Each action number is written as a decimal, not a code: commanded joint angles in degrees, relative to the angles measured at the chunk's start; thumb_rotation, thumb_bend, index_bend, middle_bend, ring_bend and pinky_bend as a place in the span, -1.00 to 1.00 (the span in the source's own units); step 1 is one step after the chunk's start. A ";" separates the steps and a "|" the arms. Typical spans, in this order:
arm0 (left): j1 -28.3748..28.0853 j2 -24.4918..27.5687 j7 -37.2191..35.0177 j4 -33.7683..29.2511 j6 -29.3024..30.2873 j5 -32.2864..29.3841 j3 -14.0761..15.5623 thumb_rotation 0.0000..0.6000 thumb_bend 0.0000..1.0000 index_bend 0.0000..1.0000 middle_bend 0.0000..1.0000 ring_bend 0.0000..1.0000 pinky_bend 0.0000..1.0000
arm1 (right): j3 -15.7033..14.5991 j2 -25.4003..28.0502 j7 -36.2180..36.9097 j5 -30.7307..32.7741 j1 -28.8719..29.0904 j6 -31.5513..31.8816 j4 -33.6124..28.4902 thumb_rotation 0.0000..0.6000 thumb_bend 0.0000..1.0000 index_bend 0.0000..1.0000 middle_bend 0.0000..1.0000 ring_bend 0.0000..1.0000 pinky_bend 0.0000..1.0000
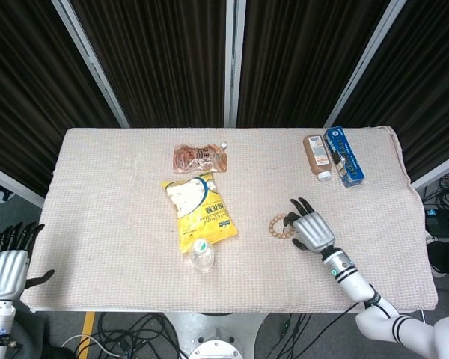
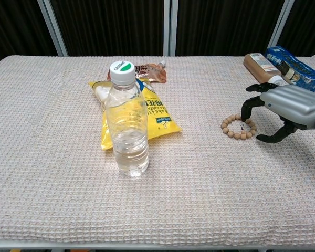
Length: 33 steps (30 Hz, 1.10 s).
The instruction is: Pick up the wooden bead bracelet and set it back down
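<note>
Hovering just beside the bracelet [image 2: 239,126], my right hand [image 2: 289,107] has its fingers [image 2: 248,107] spread and curled downward, holding nothing; the fingertips hang over the bracelet's near-right edge, and I cannot tell whether they touch the beads. My left hand [image 1: 6,265] sits well away off the table's left front corner, fingers apart and likewise holding nothing. Going from left to right across the cloth [image 1: 120,224]: far to the left of my right hand stands a clear bottle [image 2: 126,122] with a green-and-white cap, upright, with a yellow bag [image 1: 200,212] lying flat just behind it and a brown pouch [image 1: 200,158] beyond that. The bracelet lies flat on the cloth as a closed ring, immediately left of my right hand. Behind my right hand, toward the far right corner, a brown bottle [image 1: 316,157] lies on its side, touching or nearly touching a blue box [image 1: 343,155] to its right.
</note>
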 commanded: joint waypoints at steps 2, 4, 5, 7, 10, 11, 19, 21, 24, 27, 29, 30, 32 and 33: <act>-0.05 -0.22 -0.54 0.63 -0.34 -0.20 -0.07 1.00 -1.00 -0.74 -0.83 -1.00 -1.00 | -0.75 -2.97 -0.60 -0.56 0.55 1.01 4.14 1.00 -0.63 -0.15 -0.28 -0.94 -1.00; -0.03 -0.33 -0.85 0.94 -0.42 -0.32 -0.13 1.00 -1.00 -0.74 -0.83 -1.00 -1.00 | -0.93 -4.07 -0.73 -0.71 0.61 1.60 5.93 1.00 -0.63 -0.14 -0.28 -0.94 -1.00; -0.02 -0.38 -1.05 1.09 -0.47 -0.34 -0.13 1.00 -1.00 -0.74 -0.83 -1.00 -1.00 | -1.05 -4.51 -0.65 -0.82 0.62 1.88 6.64 1.00 -0.63 -0.14 -0.28 -0.94 -1.00; -0.03 -0.48 -1.38 1.40 -0.58 -0.31 -0.11 1.00 -1.00 -0.74 -0.83 -1.00 -1.00 | -1.43 -5.33 -0.33 -1.13 0.65 2.43 8.08 1.00 -0.63 -0.14 -0.28 -0.94 -1.00; -0.06 -0.61 -1.87 1.74 -0.86 -0.37 -0.08 1.00 -1.00 -0.74 -0.83 -1.00 -1.00 | -2.11 -6.31 0.12 -1.78 0.66 3.30 9.93 1.00 -0.61 -0.12 -0.28 -0.93 -1.00; -0.07 -0.65 -1.97 1.87 -0.91 -0.38 -0.08 1.00 -1.00 -0.74 -0.83 -1.00 -1.00 | -2.36 -6.57 0.23 -2.01 0.66 3.52 10.48 1.00 -0.60 -0.10 -0.28 -0.92 -1.00; -0.21 -0.86 -2.79 2.49 -1.17 -0.37 -0.24 1.00 -1.00 -0.74 -0.83 -1.00 -1.00 | -4.49 -8.62 1.03 -3.91 0.22 5.95 16.02 1.00 -0.16 0.23 -0.09 -0.72 -1.00; -0.19 -0.89 -2.96 2.55 -1.07 -0.30 -0.28 1.00 -1.00 -0.74 -0.83 -1.00 -1.00 | -4.56 -8.48 2.09 -3.73 0.08 6.08 16.04 1.00 -0.02 0.30 -0.04 -0.69 -1.00; -0.10 -0.89 -3.13 2.63 -0.83 -0.17 -0.28 1.00 -1.00 -0.74 -0.83 -1.00 -1.00 | -4.13 -7.07 5.93 -2.90 -0.28 6.68 13.60 1.00 0.12 0.35 -0.01 -0.65 -1.00; 0.02 -0.83 -3.32 2.55 -0.56 -0.03 -0.28 1.00 -1.00 -0.74 -0.83 -1.00 -1.00 | -2.62 -3.46 14.79 -0.15 -0.72 5.70 6.65 1.00 0.17 0.37 0.00 -0.64 -1.00; 0.03 -0.77 -3.35 2.46 -0.46 0.11 -0.27 1.00 -1.00 -0.74 -0.83 -1.00 -1.00 | -1.45 0.49 23.17 2.22 -0.79 3.85 -0.05 1.00 0.19 0.37 0.00 -0.64 -1.00; 0.03 -0.75 -3.34 2.42 -0.44 0.14 -0.28 1.00 -1.00 -0.74 -0.83 -1.00 -1.00 | -0.97 2.30 26.78 3.14 -0.76 3.02 -2.81 1.00 0.19 0.37 0.00 -0.64 -1.00; -0.07 -0.68 -3.08 2.15 -0.39 0.24 -0.36 1.00 -1.00 -0.74 -0.83 -1.00 -1.00 | -0.07 6.37 35.09 4.88 -0.61 0.96 -8.46 1.00 0.20 0.37 0.00 -0.64 -1.00; -0.13 -0.63 -2.94 2.02 -0.39 0.30 -0.38 1.00 -1.00 -0.74 -0.83 -1.00 -1.00 | 0.19 8.01 39.01 5.49 -0.54 -0.03 -10.72 1.00 0.20 0.37 0.00 -0.64 -1.00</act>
